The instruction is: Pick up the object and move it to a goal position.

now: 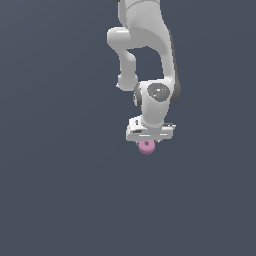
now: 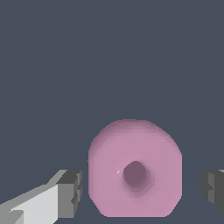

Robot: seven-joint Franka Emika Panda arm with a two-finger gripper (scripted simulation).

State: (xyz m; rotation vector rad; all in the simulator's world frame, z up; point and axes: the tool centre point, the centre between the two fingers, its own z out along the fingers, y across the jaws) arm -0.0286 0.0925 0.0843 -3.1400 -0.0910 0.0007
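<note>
We see the pink apple-like object as smooth and matt, like soft moulded plastic, with a faint sheen beside its darker dimple. The finger pads on either side of it look like dull, dark grey rubber with ridged faces, and their white backing is plain and flat-toned. Above the gripper, the arm shows smooth white shell plastic with a mild gloss and a grey speckled joint cap. Beneath the gripper, the slate-grey ground is uniformly matt and featureless.
</note>
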